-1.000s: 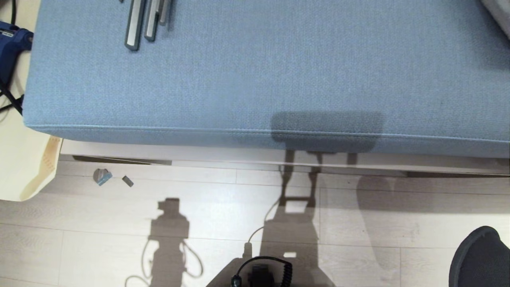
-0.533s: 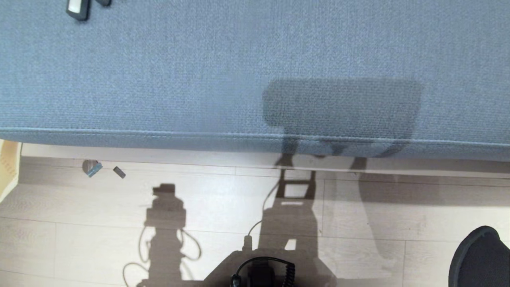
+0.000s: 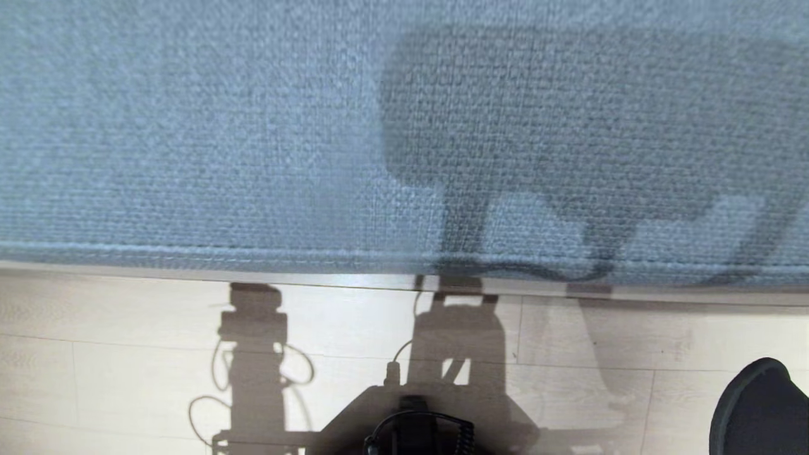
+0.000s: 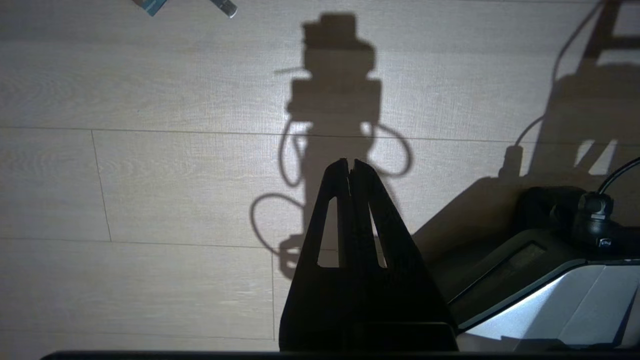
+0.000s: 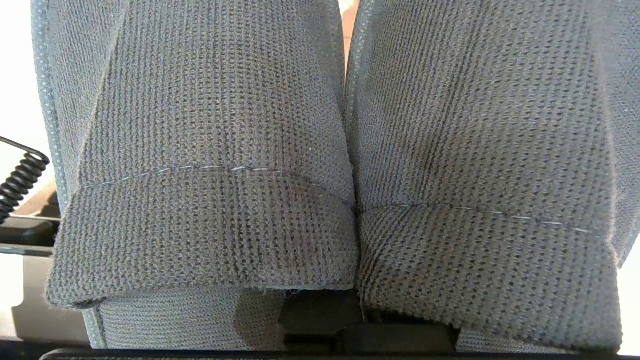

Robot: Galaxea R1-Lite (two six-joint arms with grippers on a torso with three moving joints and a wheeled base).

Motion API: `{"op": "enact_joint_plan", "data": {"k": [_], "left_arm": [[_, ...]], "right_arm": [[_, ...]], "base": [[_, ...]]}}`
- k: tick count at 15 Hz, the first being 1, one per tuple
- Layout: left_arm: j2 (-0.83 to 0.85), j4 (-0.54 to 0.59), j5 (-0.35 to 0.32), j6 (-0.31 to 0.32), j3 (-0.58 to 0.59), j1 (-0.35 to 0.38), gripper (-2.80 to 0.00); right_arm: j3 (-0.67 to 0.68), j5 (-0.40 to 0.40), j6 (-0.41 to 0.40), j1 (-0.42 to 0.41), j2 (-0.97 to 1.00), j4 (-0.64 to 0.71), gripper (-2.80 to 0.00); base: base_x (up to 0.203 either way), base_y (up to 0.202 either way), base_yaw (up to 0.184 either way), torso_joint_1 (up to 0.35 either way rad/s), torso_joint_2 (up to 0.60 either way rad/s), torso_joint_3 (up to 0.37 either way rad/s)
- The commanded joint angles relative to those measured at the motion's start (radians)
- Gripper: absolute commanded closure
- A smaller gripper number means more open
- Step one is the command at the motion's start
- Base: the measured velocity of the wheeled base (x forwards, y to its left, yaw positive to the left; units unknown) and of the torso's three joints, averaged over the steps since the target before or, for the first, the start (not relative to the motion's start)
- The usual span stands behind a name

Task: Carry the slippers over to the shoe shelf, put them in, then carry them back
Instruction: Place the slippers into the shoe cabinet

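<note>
**Slippers pinched in rt gripper, robot close over blue cushion – carry leg**

Rt wrist view is filled w/ the slippers (image 5: pixel 350 165): two dark grey knit uppers side by side, touching along the middle seam, each w/ a stitched band across. They hang right in front of the rt gripper, whose black body just peeks out beneath them; jaws are squeezed nearly together, so the pair looks clamped by a thin part betw. them. In the head view a dark rounded edge at the lower corner on the robot's rt (image 3: pixel 755 411) is prob. one slipper, though too little shows to be sure.

Left gripper (image 4: pixel 350 165) hangs over pale wood-plank floor (image 4: pixel 150 190), fingers (image 4: pixel 336 187) pressed together, holding nothing; arm looks parked. Robot's base (image 4: pixel 550 280) w/ a coiled cable sits just beside it.

Head view: blue woven cushion (image 3: pixel 189 126) takes up the upper part, its piped front edge running across; below it a strip of floor w/ the robot's shadows. No shoe shelf in any view, so can't say how near it is.

Judgement: step in hand is the carry, slippers held, not yet placed. Whether this is the outbound or return leg can't be told. Next move prob. needs the opening under the seat to come into sight, then the rt arm to reach low and level w/out the soft pair slipping from the pinch or snagging the cushion edge.
</note>
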Motion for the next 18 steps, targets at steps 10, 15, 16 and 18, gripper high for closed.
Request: {"op": "enact_joint_plan", "data": {"k": [10,15,16,18], "left_arm": [[0.001,0.000,0.000,0.003,0.000,0.000,0.00],[0.001,-0.001,0.000,0.003,0.000,0.000,0.00],[0.001,0.000,0.000,0.003,0.000,0.000,0.00],[0.001,0.000,0.000,0.001,0.000,0.000,0.00]], "right_arm": [[0.002,0.000,-0.002,0.000,0.001,0.000,0.00],[0.002,0.000,0.000,0.001,0.001,0.000,0.00],[0.002,0.000,0.000,0.000,0.001,0.000,0.00],[0.002,0.000,0.000,0.001,0.001,0.000,0.00]], "base": [[0.000,0.000,0.000,0.001,0.00,-0.019],[0.000,0.000,0.000,0.000,0.00,0.000],[0.000,0.000,0.000,0.000,0.00,0.000],[-0.033,0.000,0.001,0.001,0.00,-0.003]]}}
